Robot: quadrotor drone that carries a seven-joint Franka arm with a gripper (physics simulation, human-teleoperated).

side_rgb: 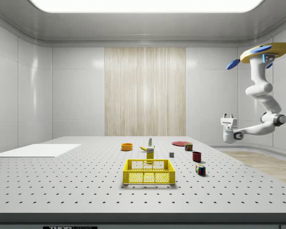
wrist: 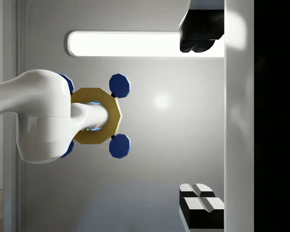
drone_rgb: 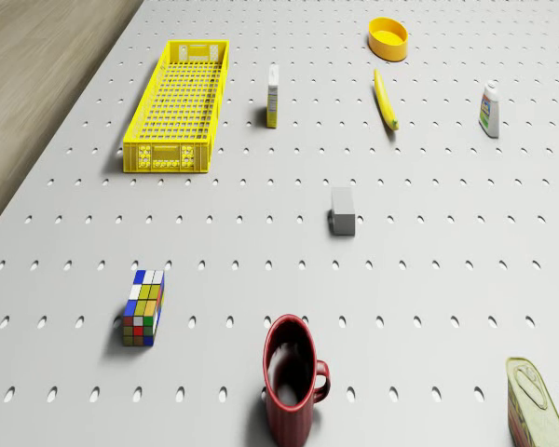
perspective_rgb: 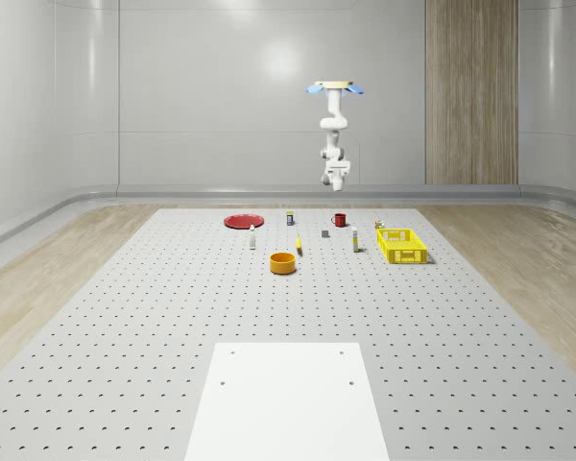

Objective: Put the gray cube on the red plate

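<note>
Fingers [wrist: 199,202] spread wide, nothing held; the gripper [side_rgb: 228,116] points up at the drone [side_rgb: 264,51], hovering high over the table's [perspective_rgb: 125,317] far edge. The gray cube [drone_rgb: 342,209] sits well below, apart from the red plate [perspective_rgb: 243,221]. That wrist must flip down.

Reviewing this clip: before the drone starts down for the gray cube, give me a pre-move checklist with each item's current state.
1. Gray cube located and free to approach: ok; it sits alone on the table, with open space all around it.
2. Red plate free to receive the cube: ok; nothing lies on it.
3. Pincer empty: ok; it holds nothing, and its fingers stand apart.
4. Pincer aimed at the cube: not ok; in the side view it points upward, high over the table.
5. Drone airborne: ok; it hovers high near the table's far edge.
6. Red mug clear of the descent path: cannot tell.
</note>
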